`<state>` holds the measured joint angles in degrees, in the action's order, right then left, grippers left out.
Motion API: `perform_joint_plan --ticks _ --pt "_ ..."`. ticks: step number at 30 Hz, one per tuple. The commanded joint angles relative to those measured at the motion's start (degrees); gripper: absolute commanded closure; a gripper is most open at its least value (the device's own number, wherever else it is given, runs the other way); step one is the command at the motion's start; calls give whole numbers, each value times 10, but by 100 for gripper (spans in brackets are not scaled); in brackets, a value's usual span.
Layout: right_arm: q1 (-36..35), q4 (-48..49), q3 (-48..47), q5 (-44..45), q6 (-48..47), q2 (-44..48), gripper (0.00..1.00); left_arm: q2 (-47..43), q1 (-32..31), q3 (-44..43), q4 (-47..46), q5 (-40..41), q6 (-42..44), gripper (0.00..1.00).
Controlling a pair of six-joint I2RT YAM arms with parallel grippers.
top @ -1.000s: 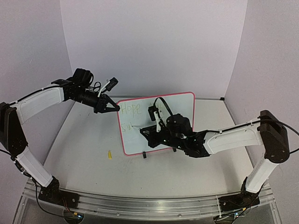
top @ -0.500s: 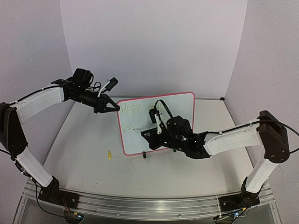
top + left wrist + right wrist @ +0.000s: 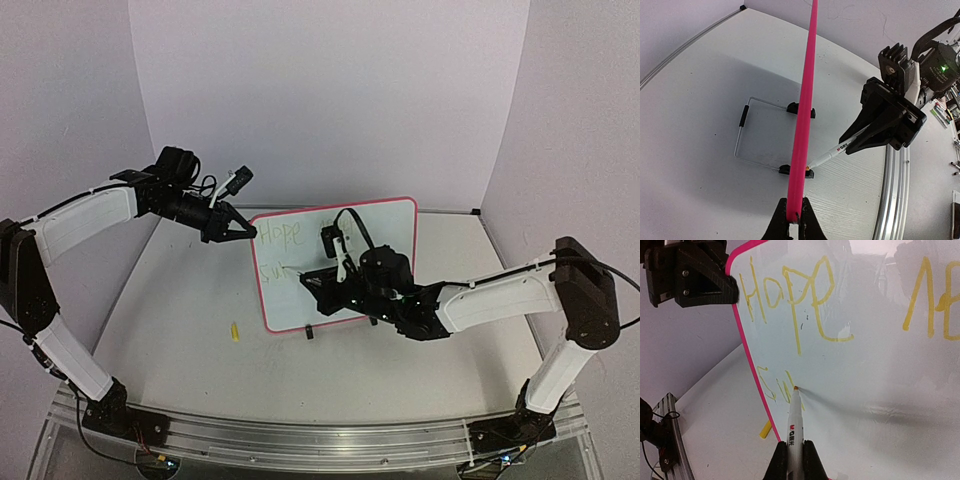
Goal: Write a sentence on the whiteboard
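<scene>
The whiteboard [image 3: 385, 225] with a pink frame stands upright mid-table on black clip feet [image 3: 311, 334]. My left gripper [image 3: 246, 231] is shut on its upper left frame edge [image 3: 805, 110]. My right gripper [image 3: 318, 283] is shut on a white marker [image 3: 794, 432], whose tip touches the board's lower left. The sentence [image 3: 790, 295] in yellow reads "Hope" and the start of a second word on the top line; below it are a few strokes like "Su" [image 3: 771, 385]. In the left wrist view the marker [image 3: 832, 152] touches the board's face.
A yellow marker cap [image 3: 234, 331] lies on the table left of the board; it also shows in the right wrist view [image 3: 764, 429]. A wire stand [image 3: 747, 135] sits behind the board. A metal rail [image 3: 300, 440] runs along the near edge.
My right gripper has shifted the marker tip slightly up and right along the lower line, adding a stroke. The left gripper and board have not moved.
</scene>
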<state>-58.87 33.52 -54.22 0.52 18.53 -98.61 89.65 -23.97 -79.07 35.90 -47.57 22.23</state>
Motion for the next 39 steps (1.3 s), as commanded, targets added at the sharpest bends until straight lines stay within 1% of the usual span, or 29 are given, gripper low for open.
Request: perform_joint_plan --ticks 1,6,13,15,19,24,37,39 --pt "3 24 0 34 12 9 100 16 -20 7 31 25 10 100" --pt "3 21 13 55 12 25 100 17 -20 7 31 24 11 100" --pt "3 14 17 55 12 29 100 18 -21 6 31 25 10 100" --pt "3 14 20 47 10 32 100 18 -21 6 31 25 10 100" --pt "3 33 34 3 -4 57 100 18 -21 7 31 25 10 100" --pt "3 39 34 -18 -12 77 100 19 -21 6 31 25 11 100" --pt "3 17 -18 -5 -17 24 100 20 -22 7 32 27 11 100" --pt "3 10 -23 9 -17 20 100 19 -22 7 32 27 11 100"
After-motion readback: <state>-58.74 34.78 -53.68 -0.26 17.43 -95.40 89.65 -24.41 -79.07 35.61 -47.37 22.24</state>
